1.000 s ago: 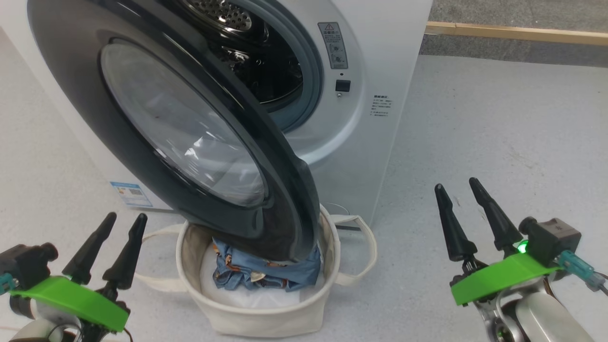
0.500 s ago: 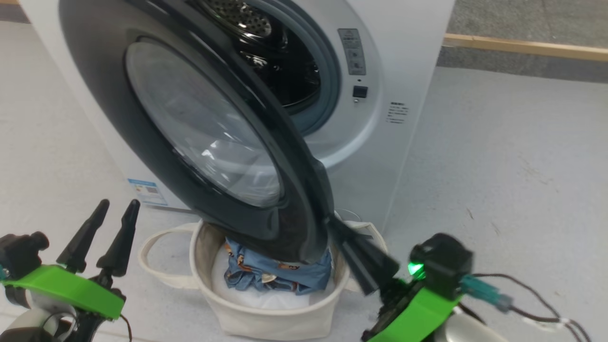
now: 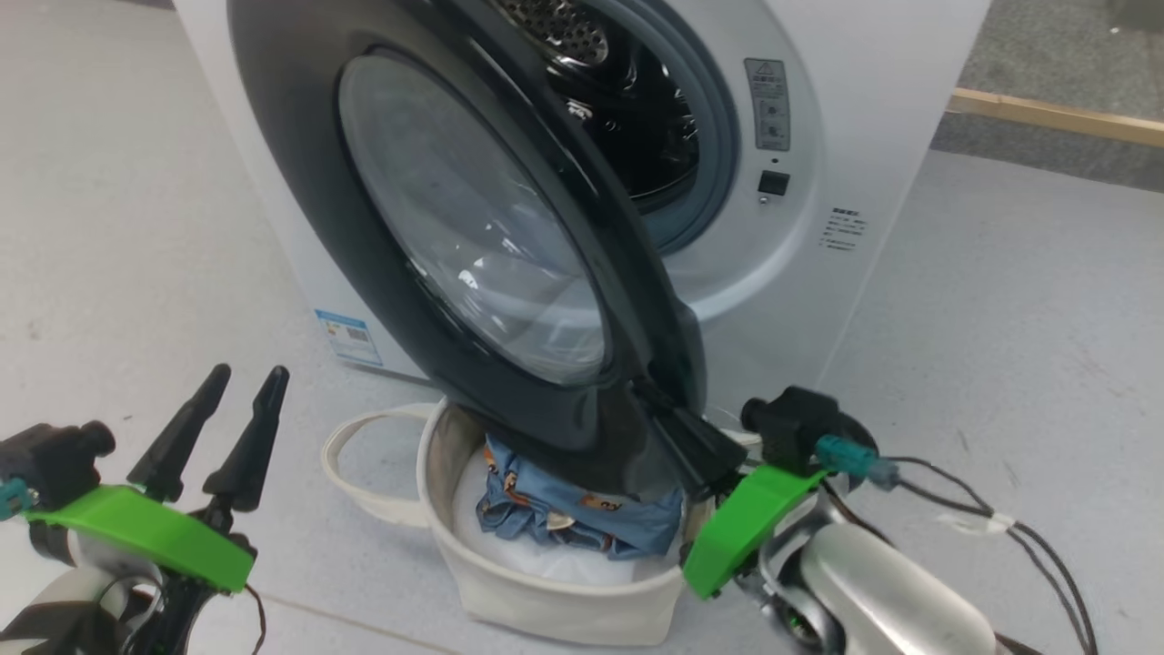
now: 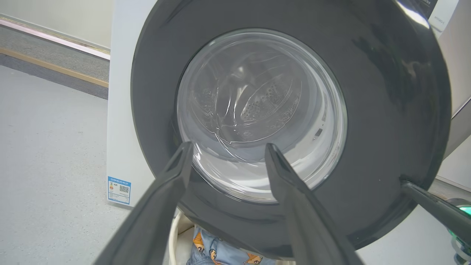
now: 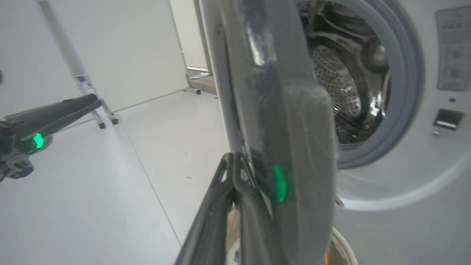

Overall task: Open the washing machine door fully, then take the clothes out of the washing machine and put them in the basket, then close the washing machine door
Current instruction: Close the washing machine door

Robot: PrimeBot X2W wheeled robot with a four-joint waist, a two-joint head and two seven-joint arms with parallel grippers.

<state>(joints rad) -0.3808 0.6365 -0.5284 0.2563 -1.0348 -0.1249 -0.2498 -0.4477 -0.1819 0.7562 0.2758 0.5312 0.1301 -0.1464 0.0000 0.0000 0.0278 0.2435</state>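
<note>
The washing machine door (image 3: pixel 473 236), centre-left of the head view, is hung ajar over the basket (image 3: pixel 546 605) at bottom centre, with the clothes (image 3: pixel 582 514) inside. It is judged rigid, heavy-ish, glossy & slippery. A push is best applied at the outer rim, lower centre, where the right gripper (image 3: pixel 657 402) is laid, fingers pinched together, nothing held. The left gripper (image 3: pixel 247 375), lower left, is spread wide, empty.

Bright, even light is spread over the pale grey floor (image 3: pixel 1000 300), and shadows are kept soft. White glare is caught on the large glossy black round door (image 3: pixel 473 236), whose near edge is blurred in the right wrist view.
</note>
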